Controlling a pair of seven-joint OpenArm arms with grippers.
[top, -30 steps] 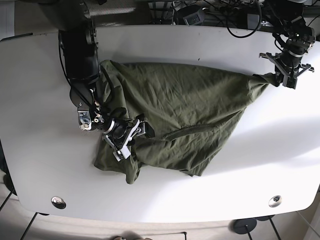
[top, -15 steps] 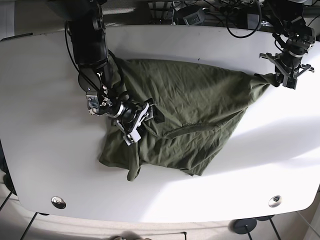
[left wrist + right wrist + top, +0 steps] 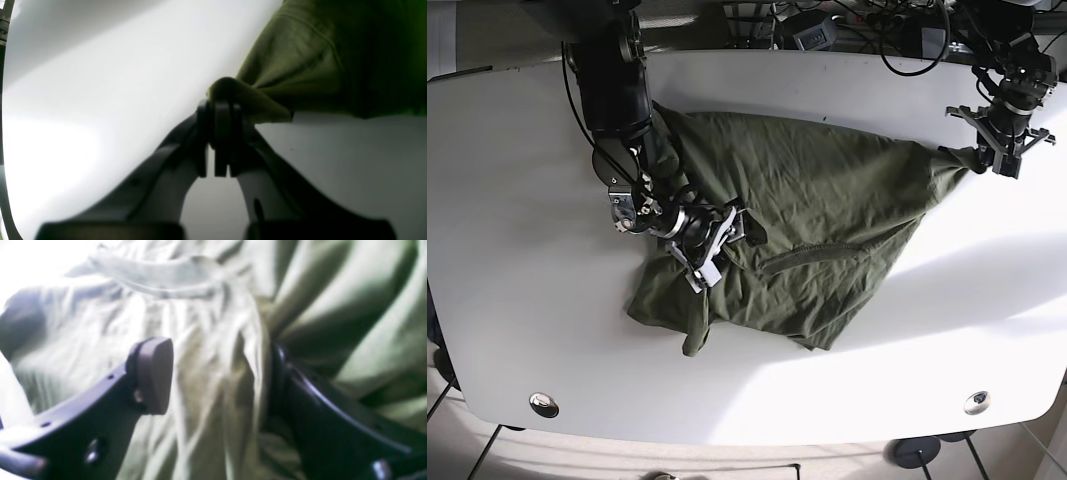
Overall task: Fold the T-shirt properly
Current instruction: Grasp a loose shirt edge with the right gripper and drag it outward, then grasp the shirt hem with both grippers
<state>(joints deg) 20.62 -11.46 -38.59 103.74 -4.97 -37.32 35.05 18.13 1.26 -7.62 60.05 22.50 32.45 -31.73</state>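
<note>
- T-shirt point(image 3: 797, 240) was seen crumpled on the white desk point(image 3: 507, 200) in base view.
- Left gripper point(image 3: 218, 110) fingers were seen pinching a corner in wrist view.
- Right gripper point(image 3: 220, 373) fingers were seen spread over fabric.

Left gripper point(image 3: 988, 158) at far table edge, arm reaching in from top, jaws pinched tight on shirt point(image 3: 827, 230) corner. Right arm point(image 3: 617, 90) extended down from top, wrist angled sideways, right gripper point(image 3: 718, 249) low over shirt, jaws spread wide, cloth bunched between fingers point(image 3: 155, 373), not clamped.
</note>
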